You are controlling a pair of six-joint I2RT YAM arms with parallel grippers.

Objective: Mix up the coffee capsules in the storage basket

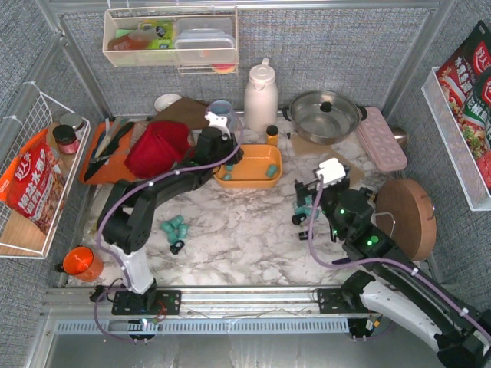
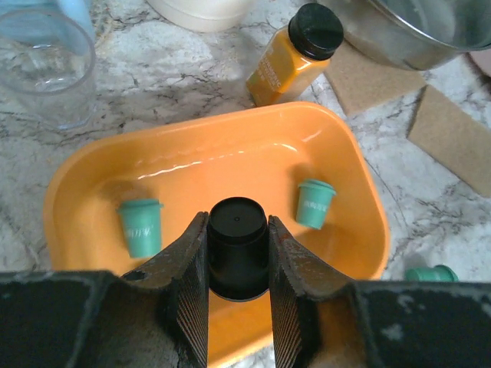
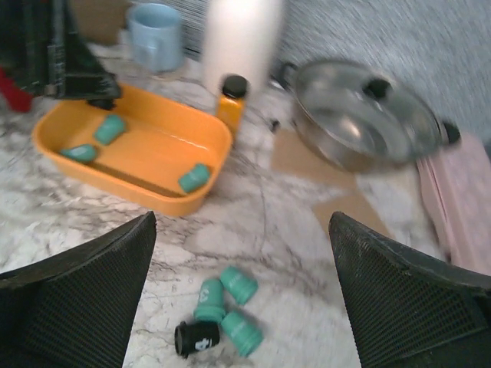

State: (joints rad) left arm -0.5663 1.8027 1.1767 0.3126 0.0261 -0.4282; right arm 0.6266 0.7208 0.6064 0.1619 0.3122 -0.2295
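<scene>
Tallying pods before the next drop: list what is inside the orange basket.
Three teal capsules lie in the storage basket. The left gripper holds a black capsule over it; the floor beneath gripper and capsule is hidden.

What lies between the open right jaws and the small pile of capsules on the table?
Nothing visible: only table surface lies between the right jaws and the capsules. The basket sits farther back, to the left.

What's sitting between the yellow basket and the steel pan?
A small orange bottle, black-capped, beside a brown mat; right wrist view shows it.
</scene>
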